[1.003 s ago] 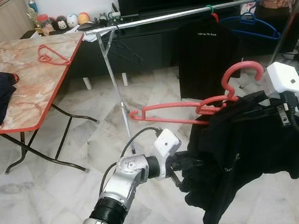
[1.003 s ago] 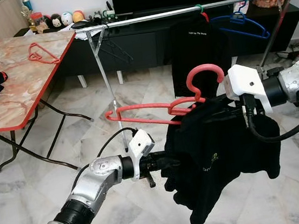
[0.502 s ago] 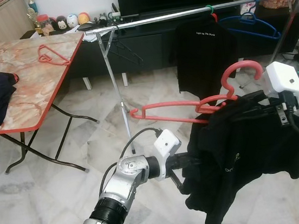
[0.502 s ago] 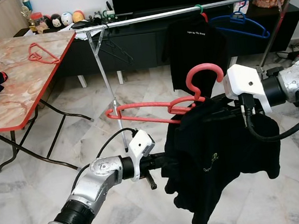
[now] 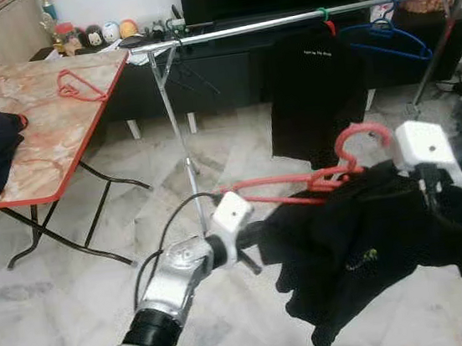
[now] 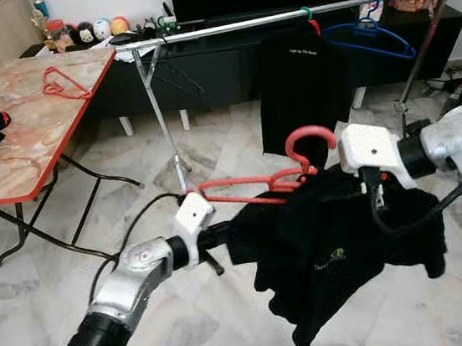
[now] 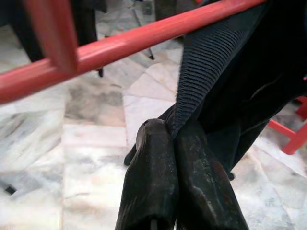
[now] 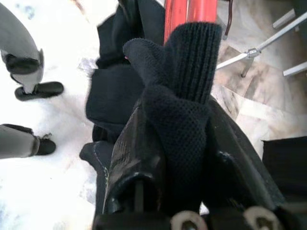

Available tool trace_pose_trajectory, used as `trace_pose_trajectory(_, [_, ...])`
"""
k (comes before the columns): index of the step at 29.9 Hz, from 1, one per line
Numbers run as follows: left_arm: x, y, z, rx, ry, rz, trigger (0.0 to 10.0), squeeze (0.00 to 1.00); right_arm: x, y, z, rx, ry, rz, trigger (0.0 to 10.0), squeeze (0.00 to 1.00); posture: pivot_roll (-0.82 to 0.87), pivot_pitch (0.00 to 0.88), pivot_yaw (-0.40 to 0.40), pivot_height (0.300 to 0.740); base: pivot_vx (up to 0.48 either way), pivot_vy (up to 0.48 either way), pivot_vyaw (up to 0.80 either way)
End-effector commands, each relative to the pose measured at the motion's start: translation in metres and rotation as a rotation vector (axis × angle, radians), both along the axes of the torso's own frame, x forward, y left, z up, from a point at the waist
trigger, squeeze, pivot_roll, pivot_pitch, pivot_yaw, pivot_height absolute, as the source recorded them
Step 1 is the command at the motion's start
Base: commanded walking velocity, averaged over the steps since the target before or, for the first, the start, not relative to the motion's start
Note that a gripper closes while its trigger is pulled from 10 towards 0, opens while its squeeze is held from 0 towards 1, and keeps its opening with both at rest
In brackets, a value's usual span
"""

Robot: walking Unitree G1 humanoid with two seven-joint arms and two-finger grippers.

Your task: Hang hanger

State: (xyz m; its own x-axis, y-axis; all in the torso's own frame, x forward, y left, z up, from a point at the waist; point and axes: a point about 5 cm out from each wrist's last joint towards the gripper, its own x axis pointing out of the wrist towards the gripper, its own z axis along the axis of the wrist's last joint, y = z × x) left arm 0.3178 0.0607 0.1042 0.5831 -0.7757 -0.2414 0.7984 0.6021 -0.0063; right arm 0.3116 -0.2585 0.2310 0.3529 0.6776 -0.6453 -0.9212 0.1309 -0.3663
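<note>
red hanger (image 6: 253,179) half inside black garment (image 6: 334,253), low before rail (image 6: 279,18) | left pincer (image 7: 173,139) pinched on ribbed hem | right pincer (image 8: 177,139) clamped on knit by hanger neck | judged: light stiff plastic, limp cloth; grip neck under hook

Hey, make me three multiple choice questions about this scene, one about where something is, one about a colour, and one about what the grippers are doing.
1. Where is the black shirt with white lettering?
A. hanging on the rail
B. on the table
C. on the floor

2. What colour is the hanger carrying the black garment?
A. blue
B. red
C. green

3. What is the left gripper doing?
A. hanging open
B. pinching the garment's ribbed edge
C. gripping the rail

Answers: 1 A, it hangs from the rail beside the blue hanger. 2 B, its hook and bar are red. 3 B, the left wrist view shows its fingers shut on the ribbing.
</note>
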Motion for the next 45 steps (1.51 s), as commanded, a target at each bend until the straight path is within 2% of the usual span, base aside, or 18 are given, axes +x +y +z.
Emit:
trace_pose_trajectory(1, [0.001,0.011,-0.001,0.037,0.005,0.046,0.0,0.0,0.003,-0.004,0.005,-0.014,-0.041,-0.029,0.0,0.0,-0.16,0.0,0.033,0.74,0.0,0.0,0.0])
trace_pose_trajectory(8, [0.005,0.031,-0.01,0.14,0.069,0.169,0.0,0.0,0.002,-0.008,0.003,0.065,-0.019,-0.041,0.0,0.0,-0.15,0.0,0.035,0.74,0.0,0.0,0.0])
trace_pose_trajectory(11, [0.005,0.034,-0.014,0.175,0.078,0.186,0.0,0.0,0.003,-0.009,0.003,0.111,-0.022,-0.056,0.0,0.0,-0.15,0.0,0.036,0.74,0.0,0.0,0.0])
trace_pose_trajectory(15, [0.004,0.035,-0.014,0.172,0.085,0.199,0.0,0.0,-0.001,-0.012,0.002,0.132,0.014,-0.044,0.0,0.0,-0.15,0.0,0.037,0.74,0.0,0.0,0.0])
trace_pose_trajectory(18, [0.005,0.039,-0.012,0.183,0.088,0.226,0.0,0.0,-0.007,-0.02,-0.004,0.067,0.062,-0.042,0.0,0.0,-0.15,0.0,0.038,0.74,0.0,0.0,0.0])
trace_pose_trajectory(19, [0.005,0.041,-0.012,0.189,0.092,0.234,0.0,0.0,-0.009,-0.025,-0.008,0.01,0.078,-0.05,0.0,0.0,-0.15,0.0,0.039,0.74,0.0,0.0,0.0])
trace_pose_trajectory(23, [0.005,0.043,-0.014,0.194,0.099,0.242,0.0,0.0,-0.01,-0.038,-0.015,-0.109,0.079,-0.092,0.0,0.0,-0.15,0.0,0.041,0.74,0.0,0.0,0.0])
trace_pose_trajectory(26, [0.005,0.044,-0.014,0.197,0.101,0.246,0.0,0.0,-0.01,-0.045,-0.017,-0.146,0.079,-0.128,0.0,0.0,-0.15,0.0,0.042,0.74,0.0,0.0,0.0])
trace_pose_trajectory(29, [0.005,0.044,-0.013,0.198,0.101,0.25,0.0,0.0,-0.012,-0.059,-0.022,-0.323,0.069,-0.168,0.0,0.0,-0.15,0.0,0.043,0.74,0.0,0.0,0.0])
trace_pose_trajectory(32, [0.005,0.045,-0.013,0.2,0.102,0.253,0.0,0.0,-0.012,-0.061,-0.023,-0.337,0.07,-0.181,0.0,0.0,-0.15,0.0,0.044,0.74,0.0,0.0,0.0])
trace_pose_trajectory(34, [0.005,0.045,-0.013,0.201,0.103,0.253,0.0,0.0,-0.012,-0.063,-0.024,-0.371,0.068,-0.185,0.0,0.0,-0.15,0.0,0.044,0.74,0.0,0.0,0.0])
trace_pose_trajectory(35, [0.005,0.045,-0.013,0.204,0.104,0.252,0.0,0.0,-0.013,-0.067,-0.026,-0.433,0.064,-0.195,0.0,0.0,-0.15,0.0,0.045,0.74,0.0,0.0,0.0])
trace_pose_trajectory(37, [0.005,0.045,-0.013,0.206,0.104,0.252,0.0,0.0,-0.013,-0.071,-0.027,-0.482,0.055,-0.201,0.0,0.0,-0.15,0.0,0.045,0.74,0.0,0.0,0.0])
trace_pose_trajectory(45, [0.004,0.048,-0.014,0.217,0.106,0.259,0.0,0.0,-0.011,-0.08,-0.024,-0.59,0.022,-0.219,0.0,0.0,-0.15,0.0,0.045,0.74,0.0,0.0,0.0])
